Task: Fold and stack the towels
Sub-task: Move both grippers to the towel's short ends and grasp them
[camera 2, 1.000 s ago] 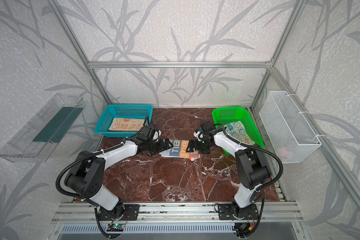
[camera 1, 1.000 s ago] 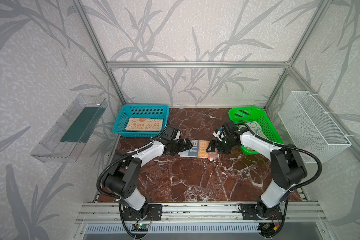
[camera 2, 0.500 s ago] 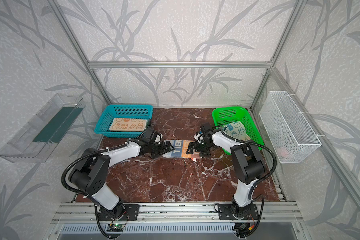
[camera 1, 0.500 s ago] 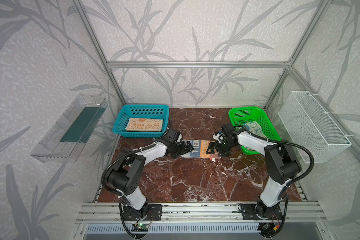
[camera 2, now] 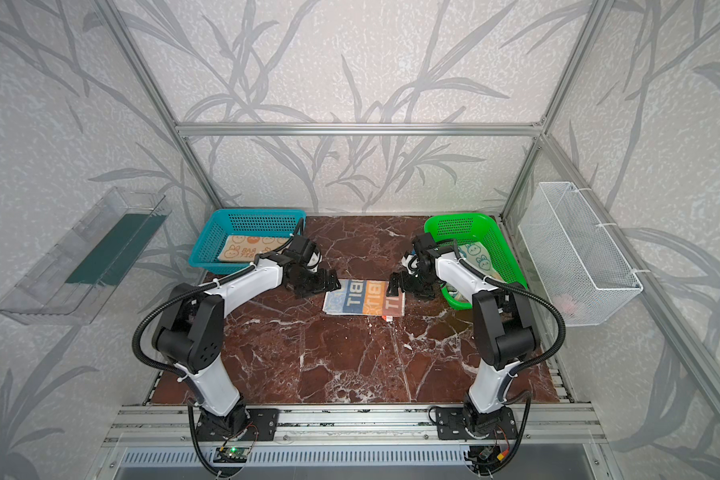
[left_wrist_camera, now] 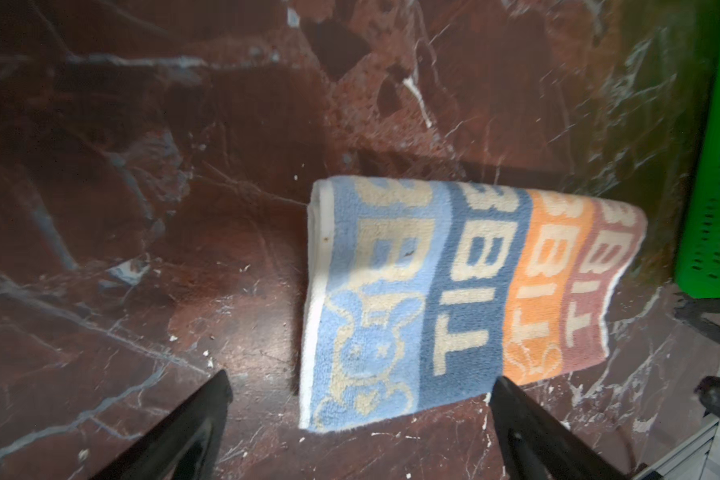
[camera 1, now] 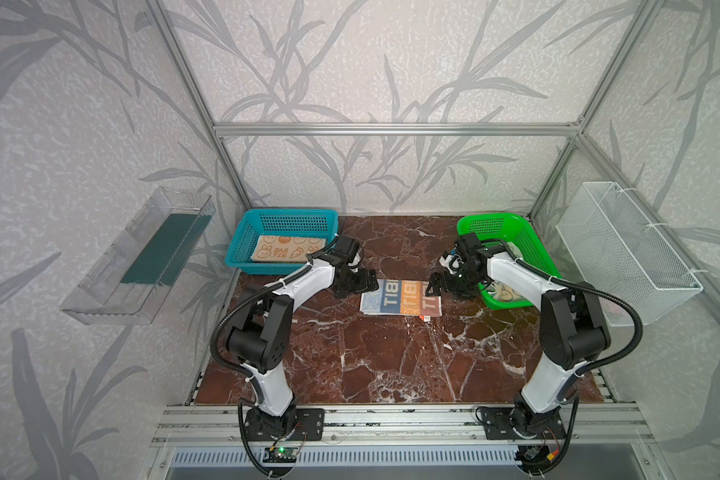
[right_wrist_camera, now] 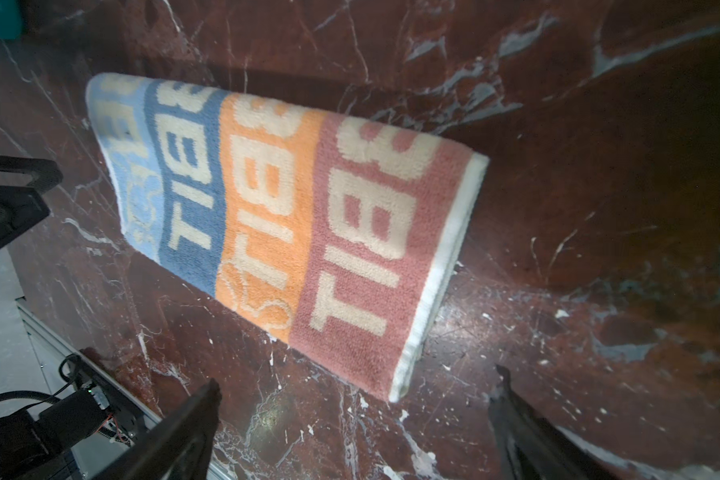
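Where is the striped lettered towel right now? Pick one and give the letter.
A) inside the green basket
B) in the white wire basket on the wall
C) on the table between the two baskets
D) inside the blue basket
C: in both top views the striped towel lies folded on the table, out between the blue basket and the green basket.
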